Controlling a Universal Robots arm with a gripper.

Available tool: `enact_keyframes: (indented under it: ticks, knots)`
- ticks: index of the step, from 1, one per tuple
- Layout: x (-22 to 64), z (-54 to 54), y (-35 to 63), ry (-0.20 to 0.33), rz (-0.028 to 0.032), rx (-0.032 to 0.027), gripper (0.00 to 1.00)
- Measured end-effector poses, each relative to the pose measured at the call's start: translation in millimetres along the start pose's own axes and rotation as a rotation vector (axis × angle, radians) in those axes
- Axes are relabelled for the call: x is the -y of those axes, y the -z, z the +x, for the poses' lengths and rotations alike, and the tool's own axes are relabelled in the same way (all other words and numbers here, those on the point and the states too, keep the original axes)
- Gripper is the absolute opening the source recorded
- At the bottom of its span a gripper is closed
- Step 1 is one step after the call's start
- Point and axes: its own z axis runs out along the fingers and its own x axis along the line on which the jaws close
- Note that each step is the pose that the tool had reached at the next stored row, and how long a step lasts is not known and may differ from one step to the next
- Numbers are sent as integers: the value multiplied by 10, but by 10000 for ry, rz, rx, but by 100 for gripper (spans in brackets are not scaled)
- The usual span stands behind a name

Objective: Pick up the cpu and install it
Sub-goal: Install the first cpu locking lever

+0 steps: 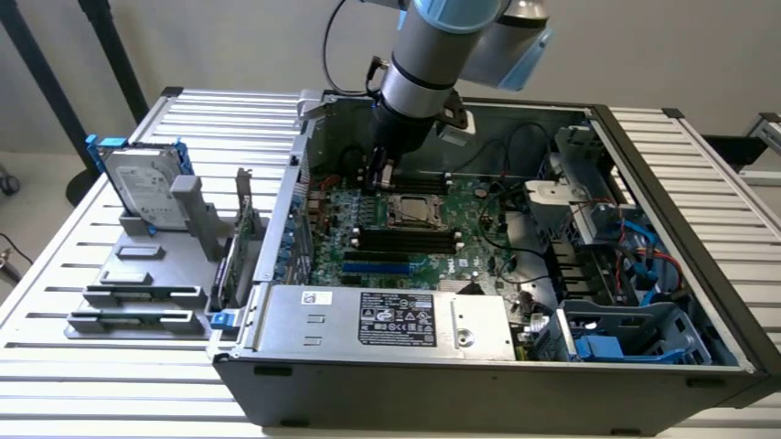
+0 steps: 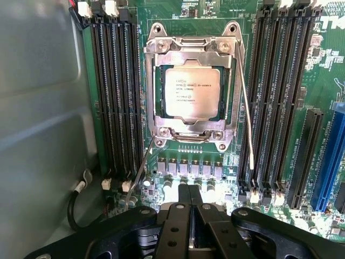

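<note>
Down inside the open computer case (image 1: 488, 389), the cpu (image 2: 192, 93) lies flat in its socket on the green motherboard (image 2: 323, 86), silver side up. A metal frame (image 2: 153, 81) sits around it so it cannot slide. Thin wire levers (image 2: 246, 113) stick out at the sides, so I think the frame is not locked down. The claw (image 2: 190, 190) hangs just above the board, near the socket. Its fingers are pressed together and hold nothing.
</note>
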Motion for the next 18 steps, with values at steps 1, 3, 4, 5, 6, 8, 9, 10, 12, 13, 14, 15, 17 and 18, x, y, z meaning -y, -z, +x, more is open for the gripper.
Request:
enact_keyframes:
  ticks: [1, 3, 4, 5, 6, 8, 9, 10, 12, 13, 14, 15, 17, 18]
  knots:
    - [0, 0, 0, 0, 0, 0, 11]
    - [0, 0, 0, 0, 0, 0, 11]
    - [0, 0, 0, 0, 0, 0, 11]
    - [0, 0, 0, 0, 0, 0, 11]
    - [0, 0, 0, 0, 0, 0, 11]
    - [0, 0, 0, 0, 0, 0, 11]
    - [6, -1, -2, -2, -4, -3, 11]
    - [30, -2, -7, -1, -26, -14, 11]
    - [85, -3, -19, -6, -33, -61, 11]
    - [108, -4, -23, -27, -36, -88, 11]
    - [130, -4, -28, -57, -42, -119, 11]
    - [150, -5, -32, -92, -46, -157, 11]
    - [180, -5, -39, -188, -62, -226, 11]
    - [191, -6, -42, -262, -73, -255, 11]
